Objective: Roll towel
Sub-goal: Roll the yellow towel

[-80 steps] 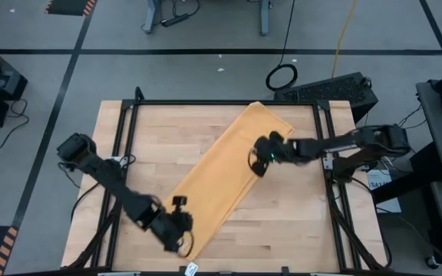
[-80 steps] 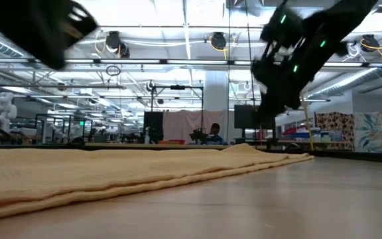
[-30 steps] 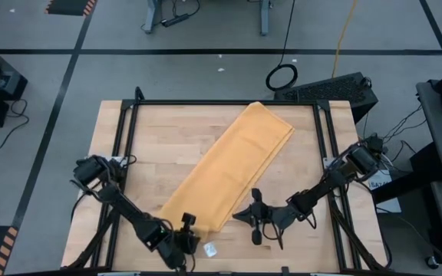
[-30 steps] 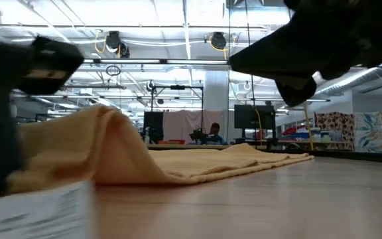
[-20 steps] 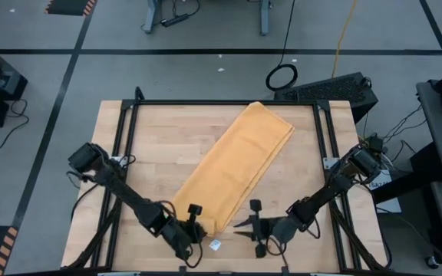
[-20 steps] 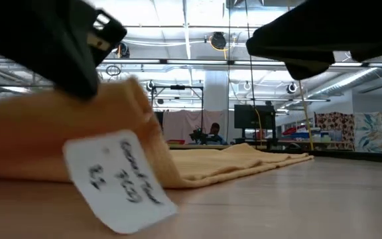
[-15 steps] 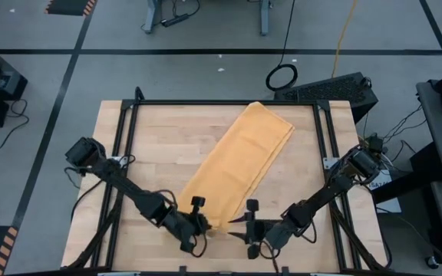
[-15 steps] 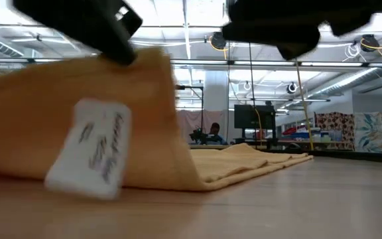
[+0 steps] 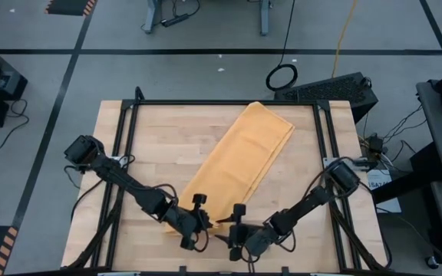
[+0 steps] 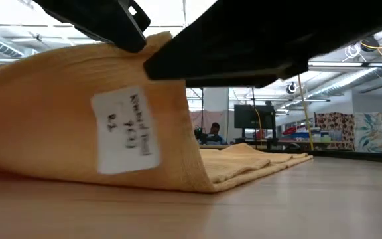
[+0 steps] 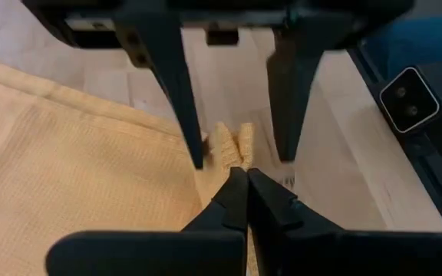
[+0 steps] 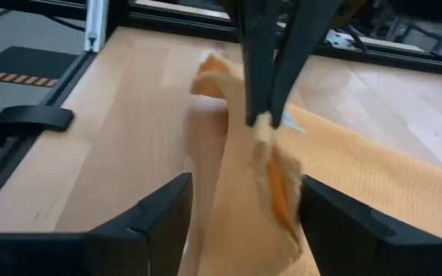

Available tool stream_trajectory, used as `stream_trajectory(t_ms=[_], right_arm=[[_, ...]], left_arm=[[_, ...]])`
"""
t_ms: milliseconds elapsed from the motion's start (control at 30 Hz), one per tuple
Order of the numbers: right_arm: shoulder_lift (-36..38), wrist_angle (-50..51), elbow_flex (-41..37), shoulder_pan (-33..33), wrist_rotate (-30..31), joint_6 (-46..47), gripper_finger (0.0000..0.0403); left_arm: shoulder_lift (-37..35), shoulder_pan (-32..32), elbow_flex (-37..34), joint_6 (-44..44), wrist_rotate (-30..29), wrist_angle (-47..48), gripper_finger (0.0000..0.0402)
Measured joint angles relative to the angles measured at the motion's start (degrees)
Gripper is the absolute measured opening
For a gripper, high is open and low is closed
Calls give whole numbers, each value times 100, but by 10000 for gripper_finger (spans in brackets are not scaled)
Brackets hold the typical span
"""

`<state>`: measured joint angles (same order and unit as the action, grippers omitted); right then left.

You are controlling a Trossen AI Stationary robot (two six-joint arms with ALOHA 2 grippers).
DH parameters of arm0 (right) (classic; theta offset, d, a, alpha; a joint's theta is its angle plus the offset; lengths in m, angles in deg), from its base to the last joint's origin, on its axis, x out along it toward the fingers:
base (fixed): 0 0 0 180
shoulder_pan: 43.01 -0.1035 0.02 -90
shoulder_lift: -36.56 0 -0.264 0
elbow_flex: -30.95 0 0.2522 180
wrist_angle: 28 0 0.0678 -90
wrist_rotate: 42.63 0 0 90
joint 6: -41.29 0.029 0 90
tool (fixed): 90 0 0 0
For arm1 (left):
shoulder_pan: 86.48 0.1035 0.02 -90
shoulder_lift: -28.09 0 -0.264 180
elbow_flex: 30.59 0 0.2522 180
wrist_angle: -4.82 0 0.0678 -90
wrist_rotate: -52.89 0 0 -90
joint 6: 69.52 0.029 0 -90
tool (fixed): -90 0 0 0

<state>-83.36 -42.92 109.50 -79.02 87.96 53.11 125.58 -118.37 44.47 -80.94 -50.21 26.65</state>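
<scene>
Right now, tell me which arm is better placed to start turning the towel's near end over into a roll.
Left. Its end effector is shut on the towel at its lifted near corner. The right end effector is open, beside that corner, holding nothing.

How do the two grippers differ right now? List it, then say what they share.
1. The left gripper is shut; the right gripper is open.
2. The left gripper pinches the near corner of the towel and holds it up off the table; the right gripper holds nothing, with its fingers spread either side of that corner.
Shared: both face each other at the towel's near end.
</scene>
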Motion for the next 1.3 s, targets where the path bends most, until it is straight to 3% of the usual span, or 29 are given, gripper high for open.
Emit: stream_trajectory(t_ms=[267, 633, 800, 933, 1033, 1300], right_arm=[[-188, -29, 352, -2, 46, -234, 160], [-188, -15, 354, 4, 168, -262, 10], [-188, -10, 354, 13, 172, -210, 10], [-188, 94, 354, -11, 168, -176, 4], [-184, 317, 354, -21, 212, -20, 3], [-155, 818, 352, -23, 344, 168, 1]], left_arm=[[0, -1, 0, 2, 127, 33, 3], [0, -11, 0, -9, 99, 43, 24], [-318, -260, 0, -321, -106, 1053, 73], [-887, -687, 2, -1501, -817, 2274, 125], [-1097, -1141, 7, -2172, -1090, 2683, 156], [-523, -2250, 4, -2644, -1377, 2869, 185]])
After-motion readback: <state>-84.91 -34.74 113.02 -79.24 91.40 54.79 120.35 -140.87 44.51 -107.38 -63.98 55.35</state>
